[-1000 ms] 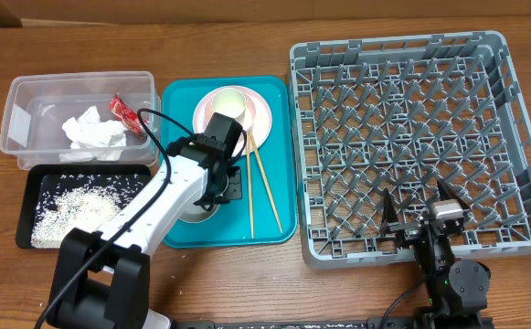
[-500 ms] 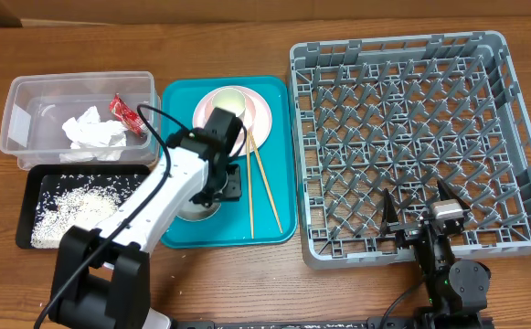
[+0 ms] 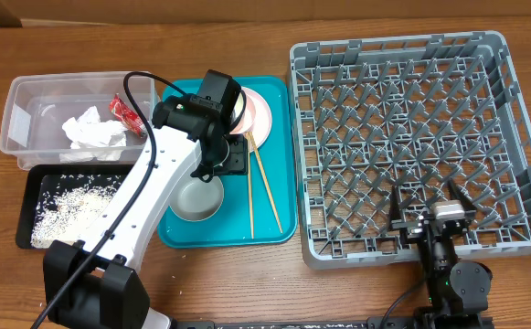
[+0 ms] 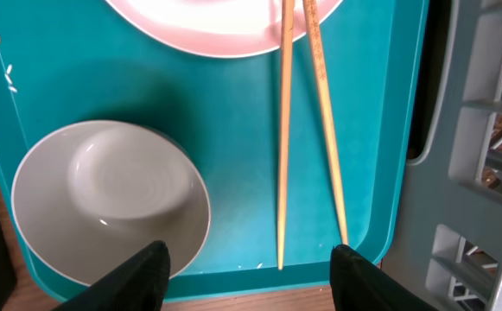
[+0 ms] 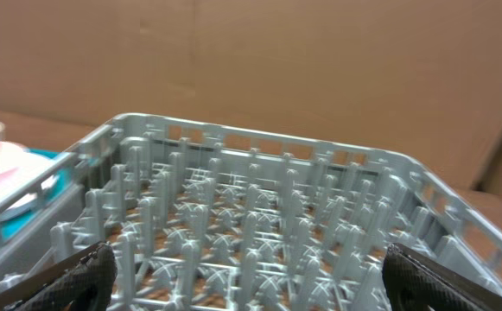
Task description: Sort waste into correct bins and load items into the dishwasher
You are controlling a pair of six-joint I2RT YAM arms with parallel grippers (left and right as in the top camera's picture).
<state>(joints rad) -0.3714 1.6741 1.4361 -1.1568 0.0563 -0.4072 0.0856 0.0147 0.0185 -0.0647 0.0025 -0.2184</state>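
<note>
The left gripper (image 4: 251, 281) hangs over the teal tray (image 4: 233, 181) with its fingers spread wide and nothing between them. Beneath it lie a pale bowl (image 4: 112, 199), upright and empty, and the pair of chopsticks (image 4: 302, 130), whose far ends rest on the pink plate (image 4: 225, 22). The right gripper (image 5: 255, 289) is likewise spread and empty, parked at the near edge of the grey rack (image 5: 251, 216).

Farther out, the waste looks sorted. The crumpled napkin (image 3: 91, 131) and the red-and-white wrapper (image 3: 123, 111) sit in the clear tub (image 3: 27, 91), and the rice (image 3: 73, 206) lies in the black tray (image 3: 26, 196), though a few stray grains show on the teal tray. No dish shows in the rack, so the loading appears not yet begun: bowl, plate and chopsticks all wait on the teal tray.
</note>
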